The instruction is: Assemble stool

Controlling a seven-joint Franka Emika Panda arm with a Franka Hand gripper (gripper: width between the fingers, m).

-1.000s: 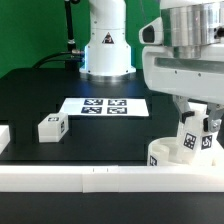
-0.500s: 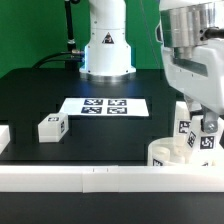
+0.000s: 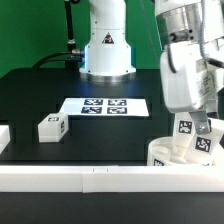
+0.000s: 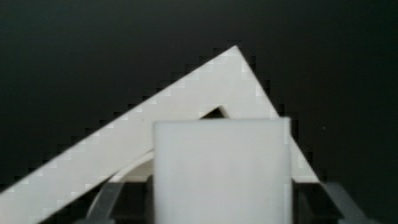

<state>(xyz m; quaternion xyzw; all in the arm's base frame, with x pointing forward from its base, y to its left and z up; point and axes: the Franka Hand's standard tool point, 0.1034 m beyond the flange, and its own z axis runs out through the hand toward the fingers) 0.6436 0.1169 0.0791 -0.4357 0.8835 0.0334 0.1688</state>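
The round white seat [image 3: 168,155] lies at the exterior view's right, against the front rail. My gripper [image 3: 193,128] stands tilted over it, shut on a leaning tagged white leg [image 3: 186,130] that reaches down to the seat. A second tagged white piece [image 3: 206,144] shows just beside it; I cannot tell whether it is a separate leg. A third leg [image 3: 52,127] lies loose on the black table at the left. In the wrist view the held leg [image 4: 221,165] fills the gap between both fingers [image 4: 118,196] of the gripper [image 4: 219,205].
The marker board [image 3: 105,105] lies flat mid-table. A long white rail [image 3: 90,178] runs along the front edge. The robot's base [image 3: 107,45] stands at the back. A white angled shape [image 4: 169,110] lies beyond the held leg in the wrist view.
The hand has turned about its tilted axis over the seat, its body swinging toward the exterior view's right. The held leg stays at the seat. The loose leg has not moved.
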